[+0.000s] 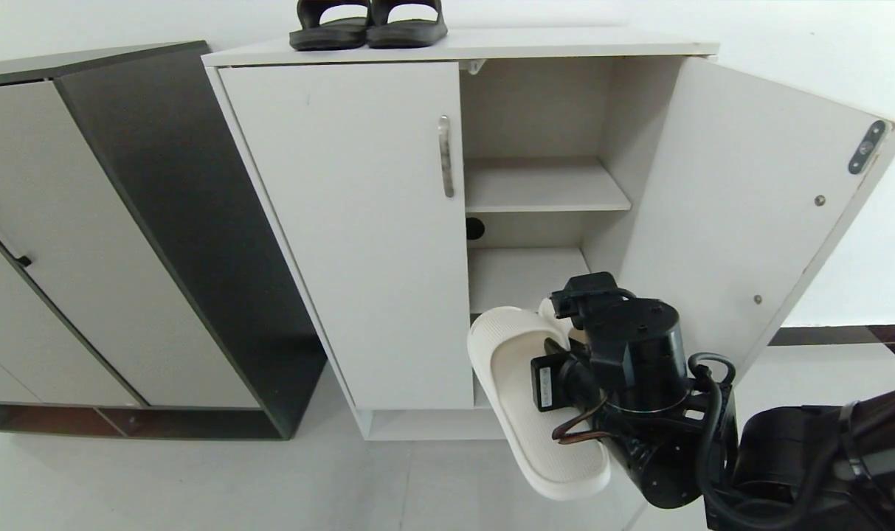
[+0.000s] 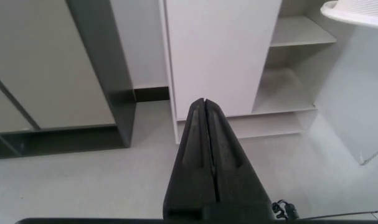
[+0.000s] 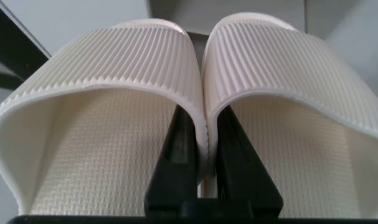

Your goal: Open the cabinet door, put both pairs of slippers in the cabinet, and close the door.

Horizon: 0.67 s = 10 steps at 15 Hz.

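**A:** Where are the white slippers [image 1: 536, 391]?

**B:** In the right gripper [image 3: 204, 118], in front of the cabinet [image 1: 565, 44], before its open right half. Their far ends lie close to the front edge of the lower shelf [image 1: 524, 276]. Whether they touch it cannot be told.

**A:** How does that gripper hold them?

**B:** One finger goes inside each slipper, and the two inner side walls are pinched together between the fingers. The pair sits side by side, the ribbed straps pressed against each other.

**A:** Which way do they point?

**B:** The toes point away from the wrist, toward the cabinet, and the heels point toward the robot. The long axis runs from the robot to the opening, with the heel ends over the floor [image 1: 196, 479].

**A:** And the doors?

**B:** The right door [image 1: 742, 206] is swung wide open, showing the lower shelf and one above it. The left door [image 1: 344, 236] is shut, with its handle [image 1: 445, 156] upright at the inner edge.

**A:** The other pair?

**B:** The black slippers [image 1: 370, 26] lie side by side on top of the cabinet, toward its left, with their long axes running front to back. Which end is the toe cannot be told.

**A:** The left gripper [image 2: 204, 109]?

**B:** It is closed on nothing, fingers pressed together, held above the floor and facing the cabinet. A dark cabinet [image 1: 159, 221] stands just left of the white one.
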### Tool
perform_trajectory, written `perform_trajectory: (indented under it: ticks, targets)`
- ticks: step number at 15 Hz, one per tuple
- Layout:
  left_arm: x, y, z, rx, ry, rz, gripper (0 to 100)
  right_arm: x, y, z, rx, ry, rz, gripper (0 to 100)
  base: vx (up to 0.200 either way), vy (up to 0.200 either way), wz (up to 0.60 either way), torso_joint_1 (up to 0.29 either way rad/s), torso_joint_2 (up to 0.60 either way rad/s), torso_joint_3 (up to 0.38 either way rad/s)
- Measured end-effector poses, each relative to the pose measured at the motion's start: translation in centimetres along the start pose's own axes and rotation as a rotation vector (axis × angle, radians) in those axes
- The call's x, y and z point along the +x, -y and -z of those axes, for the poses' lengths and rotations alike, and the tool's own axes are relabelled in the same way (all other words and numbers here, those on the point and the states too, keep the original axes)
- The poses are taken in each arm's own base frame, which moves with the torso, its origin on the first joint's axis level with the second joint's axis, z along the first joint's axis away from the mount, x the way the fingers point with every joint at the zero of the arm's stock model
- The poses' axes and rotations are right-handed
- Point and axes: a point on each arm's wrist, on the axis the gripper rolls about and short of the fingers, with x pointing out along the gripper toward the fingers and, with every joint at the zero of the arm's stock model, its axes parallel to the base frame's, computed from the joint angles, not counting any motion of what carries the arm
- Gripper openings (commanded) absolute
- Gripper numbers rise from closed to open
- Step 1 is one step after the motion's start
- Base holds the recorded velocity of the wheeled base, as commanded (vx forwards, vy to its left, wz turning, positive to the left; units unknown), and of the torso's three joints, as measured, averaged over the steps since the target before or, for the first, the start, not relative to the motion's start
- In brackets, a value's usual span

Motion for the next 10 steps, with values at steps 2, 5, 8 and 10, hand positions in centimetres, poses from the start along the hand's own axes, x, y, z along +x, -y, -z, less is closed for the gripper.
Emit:
perform_trajectory:
  ticks: [2,5,8,10]
  targets:
    - [0.0,0.0,0.0,0.000,0.000,0.000,0,0.3,-0.4,0.2,-0.002,0.000,0.009,0,0.000,0.000,0.00,0.000,0.00,0.000]
    - [0.0,0.0,0.0,-0.001,0.000,0.002,0,1.0,-1.1,-0.1,0.022,0.040,0.041,0,0.000,0.000,0.00,0.000,0.00,0.000]
    - [0.0,0.0,0.0,-0.002,0.000,0.001,0,2.4,-1.6,0.3,0.044,0.064,0.063,0,0.000,0.000,0.00,0.000,0.00,0.000]
    - [0.0,0.0,0.0,-0.003,0.000,-0.001,0,4.2,-1.1,0.7,0.059,0.095,0.096,0,0.000,0.000,0.00,0.000,0.00,0.000]
